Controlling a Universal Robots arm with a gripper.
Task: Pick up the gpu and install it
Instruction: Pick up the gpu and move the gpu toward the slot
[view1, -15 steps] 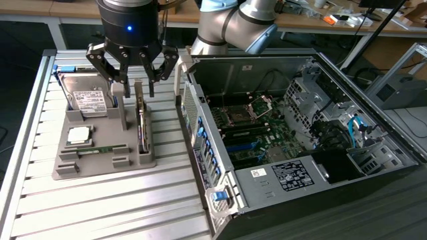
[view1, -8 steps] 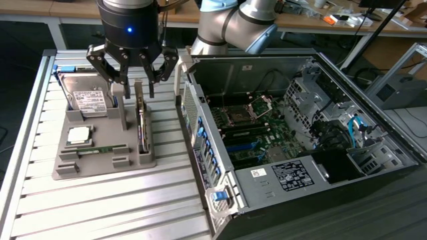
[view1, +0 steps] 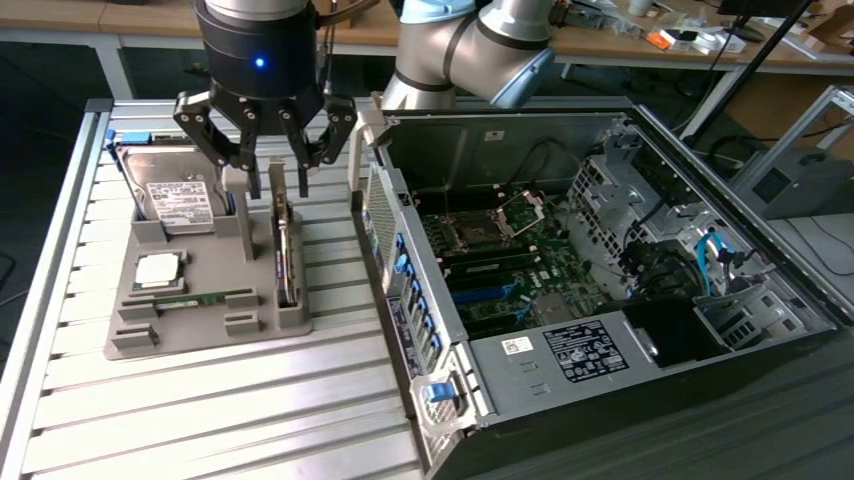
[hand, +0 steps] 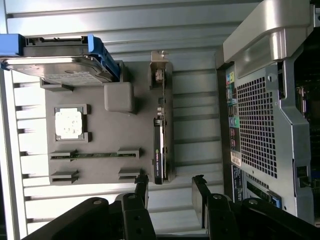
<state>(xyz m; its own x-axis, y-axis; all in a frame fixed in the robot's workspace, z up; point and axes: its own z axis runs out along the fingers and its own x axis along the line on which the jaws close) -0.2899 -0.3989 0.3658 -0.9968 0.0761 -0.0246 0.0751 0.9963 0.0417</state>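
Gripper (view1: 278, 178) hangs pointing down, jaws spread, apparently just above gpu (view1: 283, 250).

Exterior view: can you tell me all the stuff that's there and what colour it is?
table: one, silver slats, under everything
tray: one, grey, on the table, the exterior view's left
hard drive: one, silver, tray's far end
processor chip: one, silver, mid tray
memory stick: one, green, near the chip
gpu: one, brownish, on edge in tray's slot
computer case: one, grey, open, the exterior view's right
gripper: one, black, open, over the gpu
arm: one, silver-grey, behind the case
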